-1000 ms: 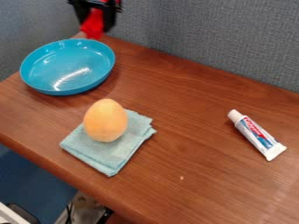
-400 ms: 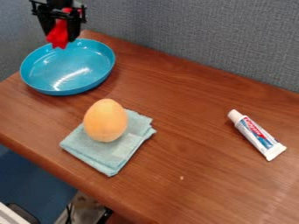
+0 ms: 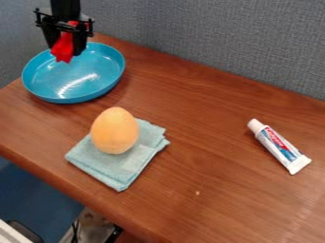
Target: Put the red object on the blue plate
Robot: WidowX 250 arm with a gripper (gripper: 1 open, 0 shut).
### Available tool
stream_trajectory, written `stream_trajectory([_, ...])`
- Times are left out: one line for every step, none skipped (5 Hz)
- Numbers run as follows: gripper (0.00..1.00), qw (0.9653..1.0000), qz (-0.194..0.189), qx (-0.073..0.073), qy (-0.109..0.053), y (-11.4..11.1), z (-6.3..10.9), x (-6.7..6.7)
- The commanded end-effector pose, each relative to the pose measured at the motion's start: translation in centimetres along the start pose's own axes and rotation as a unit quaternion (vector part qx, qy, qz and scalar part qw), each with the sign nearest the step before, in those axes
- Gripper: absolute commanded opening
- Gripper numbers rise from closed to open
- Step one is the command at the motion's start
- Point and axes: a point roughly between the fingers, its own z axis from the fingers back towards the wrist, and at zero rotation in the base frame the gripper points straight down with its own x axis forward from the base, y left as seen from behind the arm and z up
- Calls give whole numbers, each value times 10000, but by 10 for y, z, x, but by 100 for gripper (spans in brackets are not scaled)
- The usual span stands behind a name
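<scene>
The red object hangs upright in my gripper, whose black fingers are shut on its upper part. It sits over the far side of the blue plate, a round cyan dish at the table's far left corner. The block's lower end is close above the plate's inside; whether it touches I cannot tell.
An orange egg-shaped object rests on a pale teal folded cloth in the middle front. A toothpaste tube lies at the right. The table's front edge runs diagonally along the lower left.
My gripper has carried the red object leftward and downward, from beyond the plate's far rim to over the plate's inside. Nothing else has moved.
</scene>
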Motion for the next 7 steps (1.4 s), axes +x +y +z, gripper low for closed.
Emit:
stream_trajectory([0, 9998, 117, 135, -79, 14, 6, -2])
stream_trajectory([0, 9998, 77, 178, -97, 14, 2, -2])
stream_trajectory([0, 9998, 57, 179, -82, 13, 0, -1])
stream_trajectory([0, 9998, 34, 169, -80, 12, -1, 0])
stream_trajectory([0, 9998, 11, 161, -79, 10, -2, 0])
stream_trajectory([0, 9999, -12, 152, -80, 9, -3, 1])
stream_trajectory([0, 9999, -37, 143, -87, 7, -4, 2])
